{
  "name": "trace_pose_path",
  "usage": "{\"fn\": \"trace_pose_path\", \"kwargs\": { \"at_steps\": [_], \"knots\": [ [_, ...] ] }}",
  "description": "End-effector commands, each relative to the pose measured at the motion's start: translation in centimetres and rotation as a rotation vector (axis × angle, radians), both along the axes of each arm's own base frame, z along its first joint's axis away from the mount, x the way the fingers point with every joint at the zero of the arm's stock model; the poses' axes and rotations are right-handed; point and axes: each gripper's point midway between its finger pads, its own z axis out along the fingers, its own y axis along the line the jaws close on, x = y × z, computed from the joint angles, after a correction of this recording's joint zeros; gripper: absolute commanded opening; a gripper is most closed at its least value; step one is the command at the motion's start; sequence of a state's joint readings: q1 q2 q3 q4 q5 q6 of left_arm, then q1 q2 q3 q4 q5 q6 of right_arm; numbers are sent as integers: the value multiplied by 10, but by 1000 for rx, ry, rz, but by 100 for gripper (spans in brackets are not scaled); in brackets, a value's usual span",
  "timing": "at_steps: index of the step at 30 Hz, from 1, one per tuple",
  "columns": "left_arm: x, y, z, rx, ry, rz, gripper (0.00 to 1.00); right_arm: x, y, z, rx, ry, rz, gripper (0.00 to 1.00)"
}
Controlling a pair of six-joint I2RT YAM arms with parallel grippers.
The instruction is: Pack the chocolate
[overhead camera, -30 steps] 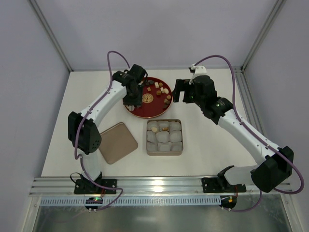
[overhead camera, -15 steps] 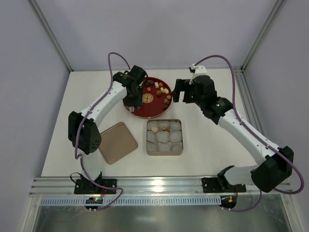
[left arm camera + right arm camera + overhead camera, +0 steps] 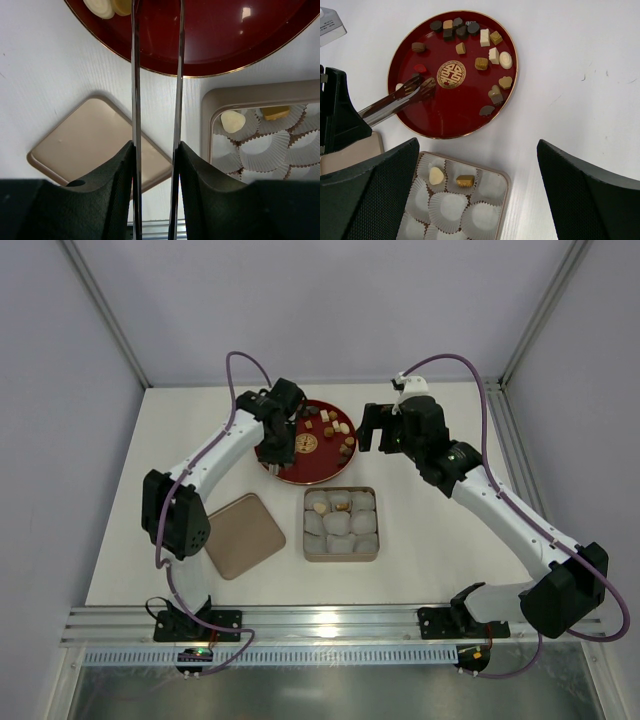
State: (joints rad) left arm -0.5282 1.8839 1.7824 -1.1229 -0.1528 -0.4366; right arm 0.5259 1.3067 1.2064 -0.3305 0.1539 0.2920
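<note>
The chocolate (image 3: 485,37) lies as several small dark, tan and cream pieces on the red plate (image 3: 455,110), also seen from above (image 3: 330,425). Two more pieces sit in paper cups of the tan box (image 3: 506,190): a cream heart (image 3: 436,175) and a tan block (image 3: 465,180). My left gripper (image 3: 156,150) is shut on metal tongs (image 3: 135,75), whose tips (image 3: 426,86) hang low over the plate's left part beside the gold emblem. I cannot tell if the tips hold anything. My right gripper (image 3: 477,145) stands wide open and empty, high above the table, right of the plate.
The box's tan lid (image 3: 240,533) lies flat on the white table, left of the box (image 3: 340,558). The red plate (image 3: 320,468) sits behind the box. Frame posts and grey walls close in the table on both sides and the back.
My left arm has edged slightly toward the front over the plate, tongs still in its grip. The right arm has not moved.
</note>
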Motion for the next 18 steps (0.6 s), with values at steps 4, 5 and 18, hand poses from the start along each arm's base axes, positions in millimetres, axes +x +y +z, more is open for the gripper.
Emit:
{"fn": "trace_pose_path", "kwargs": {
  "at_steps": [4, 5, 18],
  "knots": [
    [2, -8, 20, -42, -54, -22, 35, 3, -1, 20, 31, -50, -11, 100],
    [2, -8, 22, -44, -56, -24, 33, 3, -1, 21, 31, -51, -11, 100],
    [6, -12, 50, -54, -109, -38, 30, 4, -1, 22, 31, -53, -14, 100]
  ]
}}
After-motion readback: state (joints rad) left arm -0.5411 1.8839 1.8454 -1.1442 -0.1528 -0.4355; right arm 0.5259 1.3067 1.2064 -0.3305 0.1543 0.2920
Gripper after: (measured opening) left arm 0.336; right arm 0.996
